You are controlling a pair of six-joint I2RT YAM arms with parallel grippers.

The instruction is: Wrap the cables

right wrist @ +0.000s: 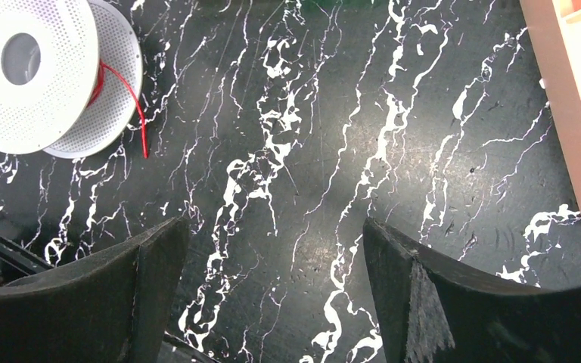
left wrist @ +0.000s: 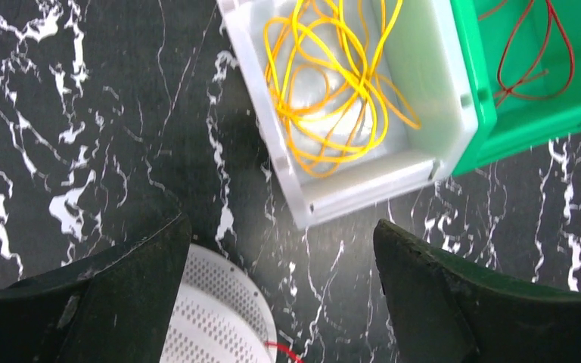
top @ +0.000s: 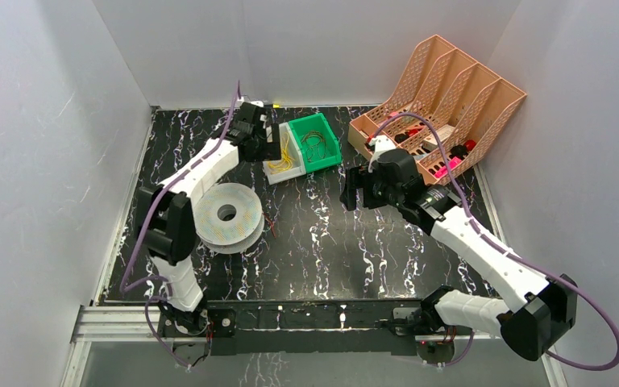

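The table (top: 322,250) is walled on the left, far and right sides by plain white panels (top: 48,121); only the near edge, where both arms are bolted, stands open. A broad stretch of tabletop runs from the near edge up through the middle, between the spool (top: 227,216) by the left edge and the file rack (top: 451,89) in the far right corner.

The cables (left wrist: 333,91), thin yellow wires in a loose tangle of loops, lie inside the white bin (left wrist: 393,181) near the far edge, a little left of centre. A green bin (left wrist: 514,128) sits against its right side and holds dark red-brown wire loops (left wrist: 529,53).

The left gripper (left wrist: 281,231) hangs over the tabletop just beside the white bin's near corner, fingers spread wide with nothing between them. The right gripper (right wrist: 276,227) hangs over the middle of the table, right of centre, likewise spread and holding nothing; the rack's edge shows close on its right.

The spool is round, white and finely perforated, with a central hole, lying flat; a thin red wire (right wrist: 132,98) trails from between its flanges onto the table. The bins are smooth moulded plastic, the rack a peach-coloured slotted plastic with four slanted compartments (their contents too small to tell apart). The tabletop is glossy black with white marble veining.
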